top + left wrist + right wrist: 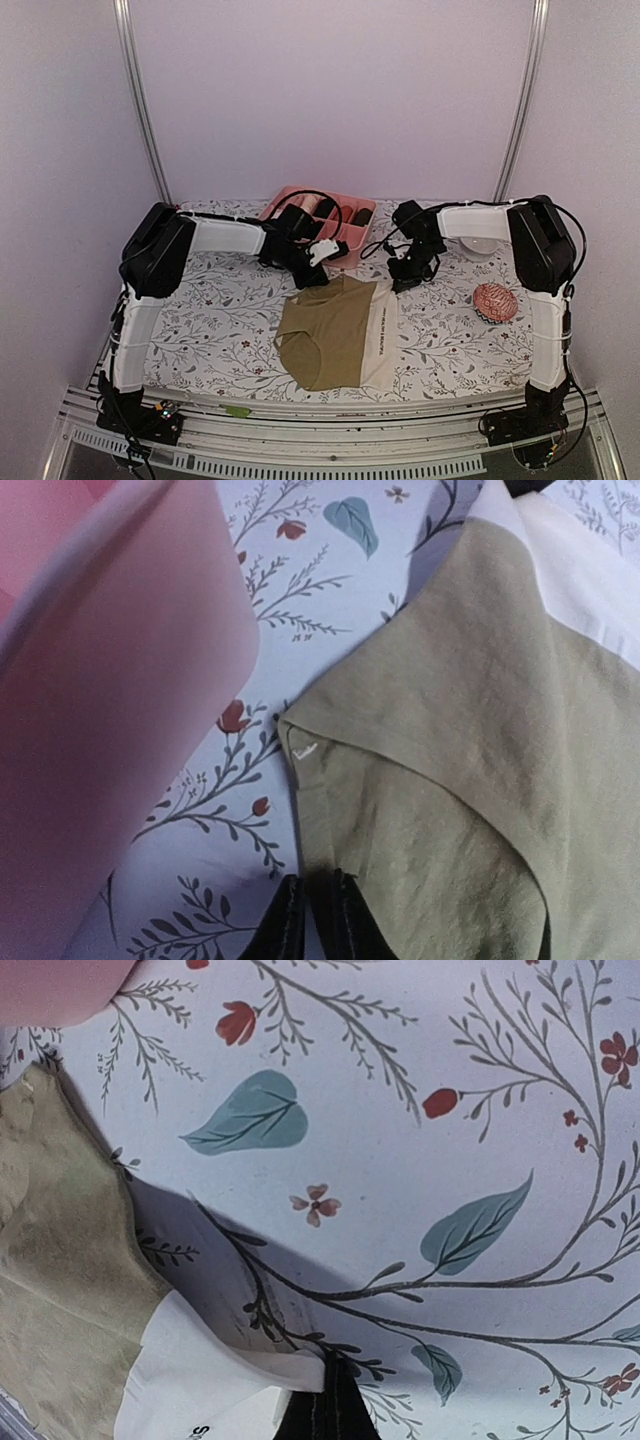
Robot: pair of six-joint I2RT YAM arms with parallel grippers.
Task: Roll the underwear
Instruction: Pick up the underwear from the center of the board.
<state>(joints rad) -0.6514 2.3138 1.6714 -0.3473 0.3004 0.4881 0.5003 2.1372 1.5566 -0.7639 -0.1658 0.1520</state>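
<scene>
Left gripper [312, 905] is still closing and right gripper [326, 1395] is pinched closed, each on a far corner of the underwear [330, 335], which is spread just in front of them; best to fold both corners over evenly, edge taut.

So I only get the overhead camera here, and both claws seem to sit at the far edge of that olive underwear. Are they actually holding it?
Observer: The right wrist camera shows the right gripper closed on the olive underwear at a corner of its cream waistband. That corner is raised enough to cast a shadow on the tablecloth.
Visitor: And the left one?
Observer: Its camera shows the left gripper closing on the fabric's edge, just below a stitched corner.
Visitor: Is the cloth flat there?
Observer: No, a diagonal fold crosses it, one layer lying over another.
</scene>
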